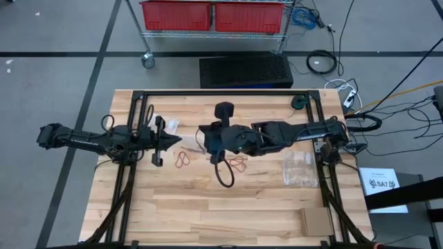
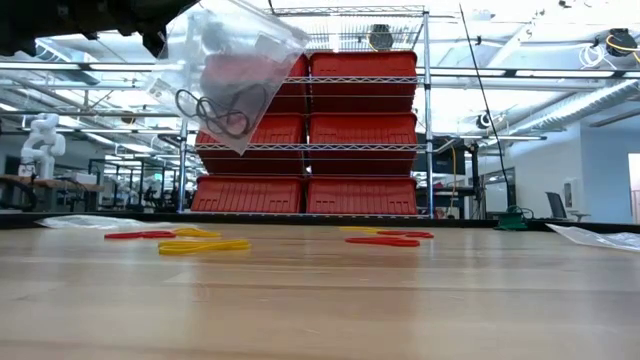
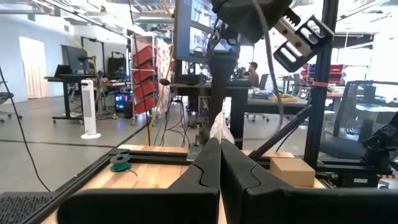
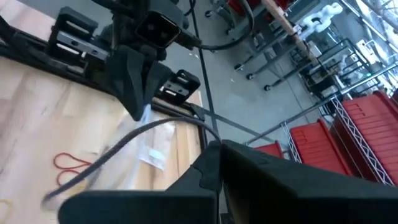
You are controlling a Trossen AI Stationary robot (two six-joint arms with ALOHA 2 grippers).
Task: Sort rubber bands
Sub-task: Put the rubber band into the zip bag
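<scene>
The left gripper (image 1: 160, 142), jaws clenched on a clear bag (image 2: 228, 72) (black loops inside), sits left of centre in the high view; the right gripper (image 1: 208, 138), jaws clenched and empty, sits at centre. Rubber bands (image 1: 183, 160) lie between them on the wooden table (image 1: 228, 214), whose lower half offers open room. Red bins (image 2: 363, 120) stand behind.

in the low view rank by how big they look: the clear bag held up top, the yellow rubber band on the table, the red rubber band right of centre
1. clear bag, largest, though it may hang nearer the camera.
2. yellow rubber band.
3. red rubber band, only slightly smaller looking than the yellow one and it lies farther back, so that order is unsure.
</scene>
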